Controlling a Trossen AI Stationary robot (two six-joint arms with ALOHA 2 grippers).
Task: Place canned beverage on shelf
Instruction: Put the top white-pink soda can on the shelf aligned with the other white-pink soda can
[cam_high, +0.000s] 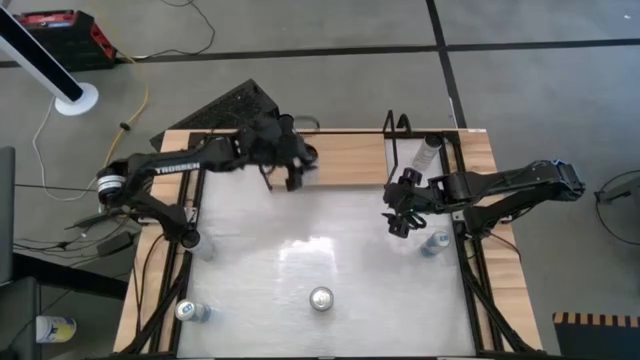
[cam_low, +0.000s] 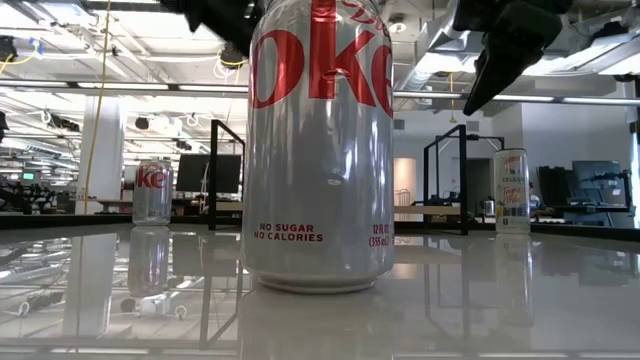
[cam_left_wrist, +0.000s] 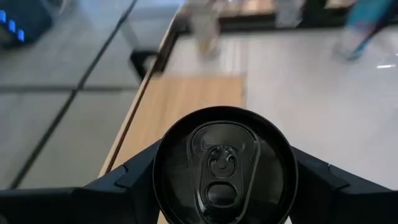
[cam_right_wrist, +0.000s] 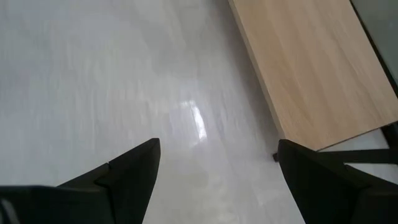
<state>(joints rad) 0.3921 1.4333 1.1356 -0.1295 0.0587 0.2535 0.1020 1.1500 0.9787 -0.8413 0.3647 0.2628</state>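
The shelf (cam_high: 345, 158), a light-wood board in a black wire frame (cam_high: 397, 128), stands at the table's far edge. My left gripper (cam_high: 295, 175) is at the shelf's left end, shut on a beverage can (cam_left_wrist: 224, 165) whose dark top faces the wrist camera. My right gripper (cam_high: 400, 215) hangs open above the white tabletop near the shelf's right end, nothing between its fingers (cam_right_wrist: 134, 171). A Diet Coke can (cam_low: 320, 150) stands upright on its base near the table's front edge, also seen from above (cam_high: 320, 298). My left gripper pinches the can's side wall just below the top rim (cam_left_wrist: 163, 177) between its two fingers (cam_left_wrist: 124, 183), one on each side. The fingers come from the table's left, slanting slightly down. The can looks lifted over the edge of the wood board; its lower part is hidden.
Another Diet Coke can (cam_high: 190, 312) stands at the far left, seen in the low view (cam_low: 152, 190). A pale can (cam_high: 435, 243) stands by the right edge, and a whitish printed one (cam_high: 428, 152) right of the shelf frame. The middle of the white table (cam_high: 320, 240) is bare.
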